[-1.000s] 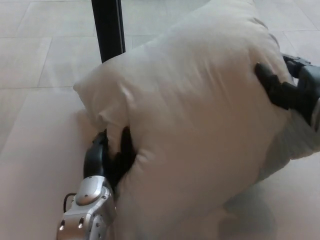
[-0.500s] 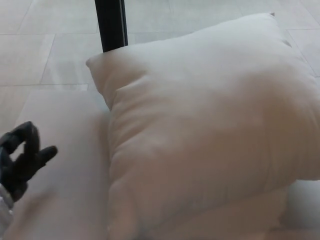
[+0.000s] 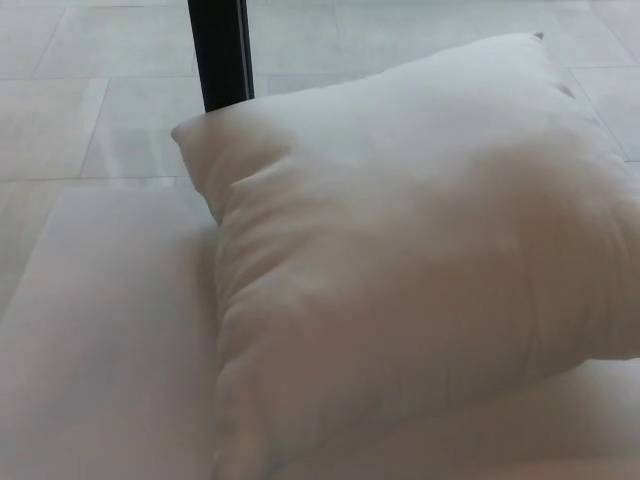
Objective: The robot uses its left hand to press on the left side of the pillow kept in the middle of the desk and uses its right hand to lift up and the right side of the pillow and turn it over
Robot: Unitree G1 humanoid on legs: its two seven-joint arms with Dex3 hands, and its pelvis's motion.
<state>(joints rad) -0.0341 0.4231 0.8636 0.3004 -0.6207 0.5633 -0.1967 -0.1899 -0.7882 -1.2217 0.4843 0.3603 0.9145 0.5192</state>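
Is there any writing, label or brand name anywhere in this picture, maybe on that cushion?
None: no word, number, logo or sign can be read anywhere in the head view.
The white pillow shows plain fabric with no tag or print visible.
The pale desk and the black post behind it bear no markings either.

pale tiled floor (image 3: 110, 90) with thin grout lines lies far beyond the light bench (image 3: 90, 330); a black post (image 3: 222, 50) stands left of centre.
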